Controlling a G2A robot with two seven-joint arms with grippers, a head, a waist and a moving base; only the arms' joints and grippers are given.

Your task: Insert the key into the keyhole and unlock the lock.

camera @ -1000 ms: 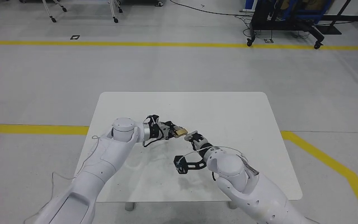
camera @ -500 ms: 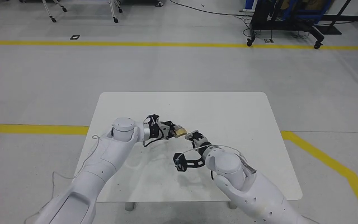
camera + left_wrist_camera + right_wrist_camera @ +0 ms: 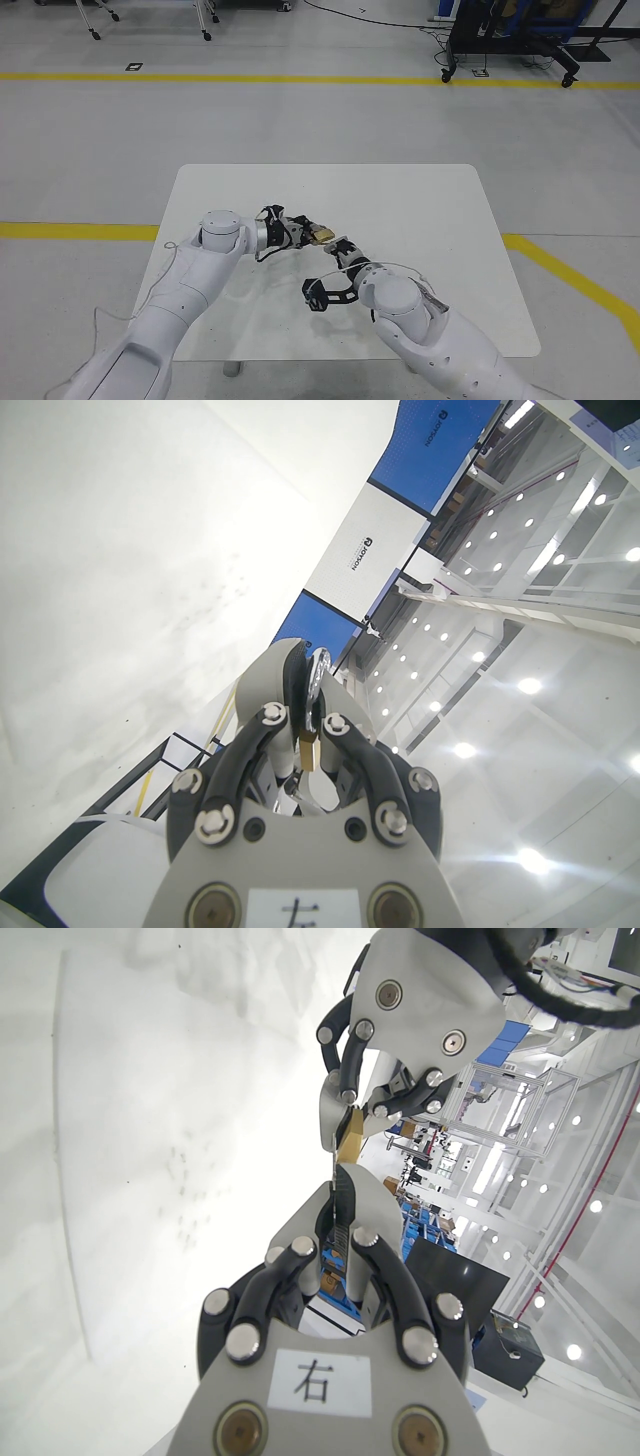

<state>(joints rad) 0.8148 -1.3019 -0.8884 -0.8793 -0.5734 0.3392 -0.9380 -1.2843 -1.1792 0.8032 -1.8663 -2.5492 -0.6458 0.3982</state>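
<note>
top view
hard to see: the left gripper [image 3: 307,233] and right gripper [image 3: 334,246] meet tip to tip over the middle of the table [image 3: 440,200]. i cannot make out what the right one pinches here.
lock [image 3: 321,235]: a small brass block at the left gripper's tips, held above the table top.
surroundings: yellow floor lines [image 3: 300,78] and a dark cart [image 3: 510,40] beyond the table's far edge.

left wrist view
hard to see: a silvery metal piece sits between the fingertips. i cannot tell whether it is shackle or key.
lock: the brass body sits edge-on, deep between the fingers.
left jaws: closed, clamping the lock.

right wrist view
hard to see: the keyhole is hidden. i cannot tell whether the blade is inside it or only lies against the brass.
key [image 3: 332,1168]: a thin metal strip seen edge-on, running from my right fingertips up to the lock.
right jaws: closed, pinching the key between the black pads.
lock: the brass block is gripped by the left gripper, directly ahead of the right one.
surroundings: the white table top carries faint smudges, with racks and a black box [image 3: 515,1353] in the room behind.
</note>
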